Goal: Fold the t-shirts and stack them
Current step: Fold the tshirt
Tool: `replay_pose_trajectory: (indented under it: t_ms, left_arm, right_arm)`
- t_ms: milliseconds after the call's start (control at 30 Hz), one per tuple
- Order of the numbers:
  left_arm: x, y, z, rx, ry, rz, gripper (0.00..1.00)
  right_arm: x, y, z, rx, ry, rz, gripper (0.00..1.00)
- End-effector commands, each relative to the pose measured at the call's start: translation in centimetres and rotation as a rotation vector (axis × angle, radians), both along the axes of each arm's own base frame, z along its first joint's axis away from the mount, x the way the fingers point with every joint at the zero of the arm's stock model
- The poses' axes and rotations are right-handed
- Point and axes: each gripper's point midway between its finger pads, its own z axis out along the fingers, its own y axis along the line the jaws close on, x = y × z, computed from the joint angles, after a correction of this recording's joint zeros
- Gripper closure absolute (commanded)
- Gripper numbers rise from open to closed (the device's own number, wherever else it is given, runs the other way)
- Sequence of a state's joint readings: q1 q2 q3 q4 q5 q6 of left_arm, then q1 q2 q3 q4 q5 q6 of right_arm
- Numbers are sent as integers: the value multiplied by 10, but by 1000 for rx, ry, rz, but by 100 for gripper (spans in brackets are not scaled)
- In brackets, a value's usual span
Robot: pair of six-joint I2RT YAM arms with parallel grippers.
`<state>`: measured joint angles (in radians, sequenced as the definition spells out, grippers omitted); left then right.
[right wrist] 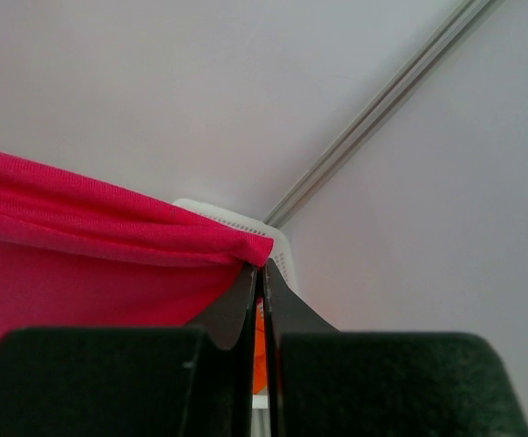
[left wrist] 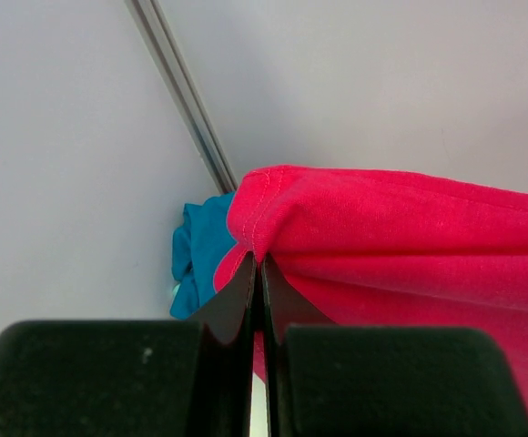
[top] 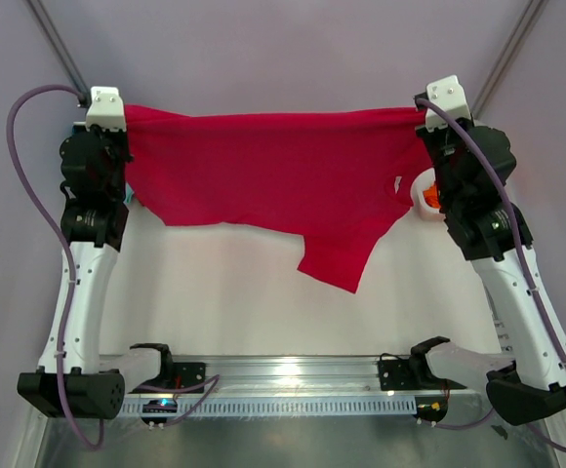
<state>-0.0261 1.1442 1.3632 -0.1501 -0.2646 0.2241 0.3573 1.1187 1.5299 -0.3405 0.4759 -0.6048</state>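
A large crimson t-shirt (top: 263,166) hangs stretched in the air between my two grippers over the far side of the table. One part of it (top: 337,258) droops lower, right of centre. My left gripper (top: 127,115) is shut on the shirt's left corner, and the left wrist view shows the hem (left wrist: 273,196) pinched at the fingertips (left wrist: 257,259). My right gripper (top: 422,117) is shut on the right corner, with the cloth (right wrist: 109,228) bunched at its tips (right wrist: 262,267). A teal t-shirt (left wrist: 200,246) lies behind the left corner. An orange one (top: 429,198) sits at the far right.
A white lattice basket (right wrist: 237,218) stands at the far right behind the held shirt, its rim (top: 423,180) beside my right arm; orange cloth (right wrist: 260,337) shows in it. Grey walls with metal rails (left wrist: 187,100) close off the back. A metal rail (top: 293,375) runs along the near edge.
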Motion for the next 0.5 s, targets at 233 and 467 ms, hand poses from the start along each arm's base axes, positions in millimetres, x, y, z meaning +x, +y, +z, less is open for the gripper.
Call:
replay_pose_trajectory:
  t_ms: [233,467]
  left_arm:
    - [-23,22,60,45,-156,108,100]
    - [-52,17,84,19,-196,75,100]
  right_arm:
    - [-57,-70,29,73,-149,-256,97]
    - [-96,-86,50,74,-208,-292,97]
